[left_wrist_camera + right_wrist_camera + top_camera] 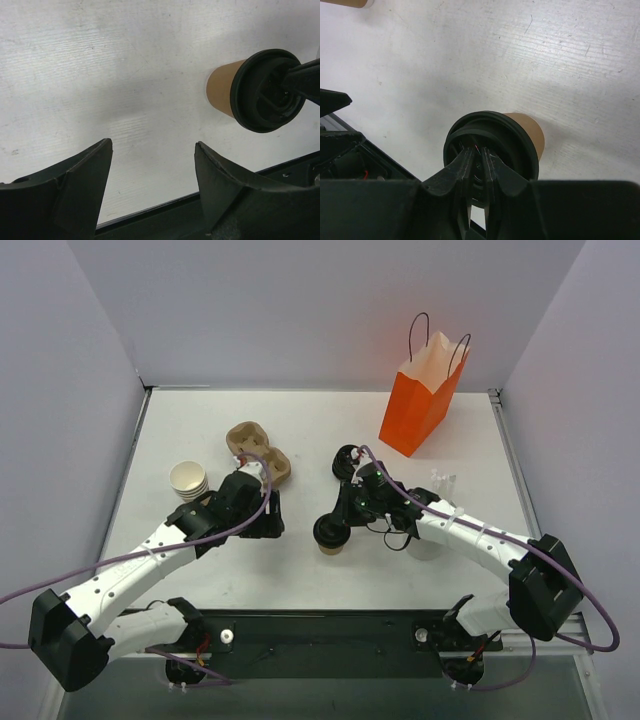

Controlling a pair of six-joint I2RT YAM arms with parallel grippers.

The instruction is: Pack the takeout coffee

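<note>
— Closest to the bases: how is the left gripper set?
— Jaws spread wide above the bare table, gripping nothing.
— The right gripper?
— Its fingers are almost pressed together, with the tips down in the recess of the black lid. I cannot tell whether they nip a ridge there.
— So where is the takeout coffee?
— Upright near the table's middle, under the right gripper and just right of the left one.
— Farther back?
— A stack of white paper cups sits beside the left arm and a cardboard cup carrier behind it. A stack of black lids is behind the right gripper. The orange paper bag stands far right, well apart from the coffee.
</note>
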